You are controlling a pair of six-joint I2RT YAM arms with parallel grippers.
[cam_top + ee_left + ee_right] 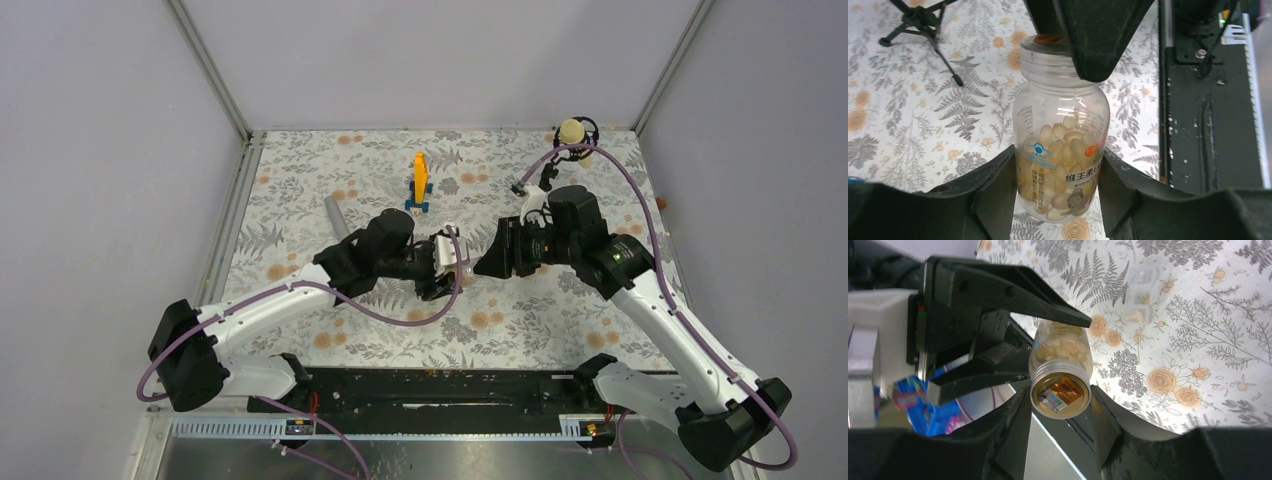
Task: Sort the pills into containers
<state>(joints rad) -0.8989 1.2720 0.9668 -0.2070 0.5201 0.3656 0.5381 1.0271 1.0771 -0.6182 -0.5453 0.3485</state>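
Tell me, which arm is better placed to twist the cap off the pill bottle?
Right, probably. The right gripper sits around the cap, while the left gripper clamps the pill bottle by its body.

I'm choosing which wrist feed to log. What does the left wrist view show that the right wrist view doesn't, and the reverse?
Only the left wrist: the printed label on the pill bottle, and tripod legs. Only the right wrist: the cap end-on and a small clear container. Both: that bottle gripped by the left claw and right claw above the floral cloth.
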